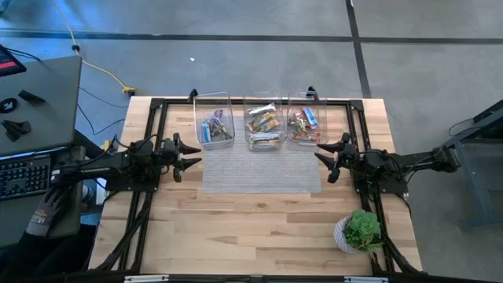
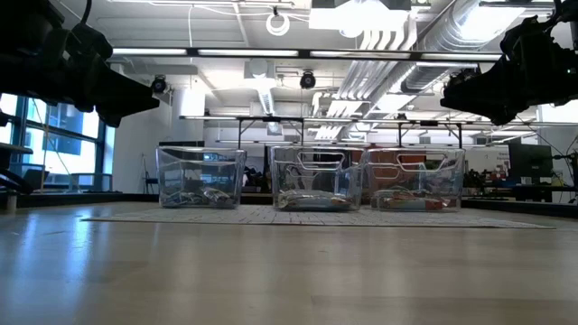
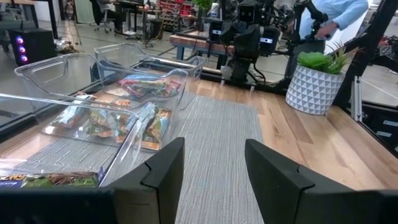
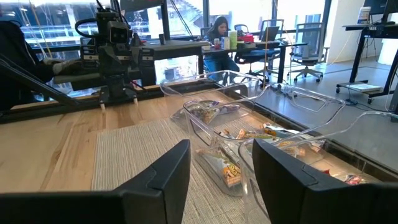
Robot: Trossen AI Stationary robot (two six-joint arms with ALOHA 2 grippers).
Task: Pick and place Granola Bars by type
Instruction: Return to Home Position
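Note:
The granola bars lie inside three clear bins at the far side of the grey mat point(image 1: 262, 169): purple and blue ones in the left bin point(image 1: 214, 126), orange and silver ones in the middle bin point(image 1: 264, 126), red-green and blue ones in the right bin point(image 1: 306, 124). In the left wrist view the bars point(image 3: 127, 106) show through the bin walls; in the right wrist view bars point(image 4: 249, 134) show too. My left gripper point(image 1: 191, 154) hovers open at the mat's left edge. My right gripper point(image 1: 324, 158) hovers open at the mat's right edge. Neither holds anything.
A green potted plant point(image 1: 360, 231) in a white pot stands near the table's near right corner. A laptop and keyboard point(image 1: 27, 169) sit left of the table, with a person's gloved hand point(image 1: 49, 212) beside them. People sit in the room beyond.

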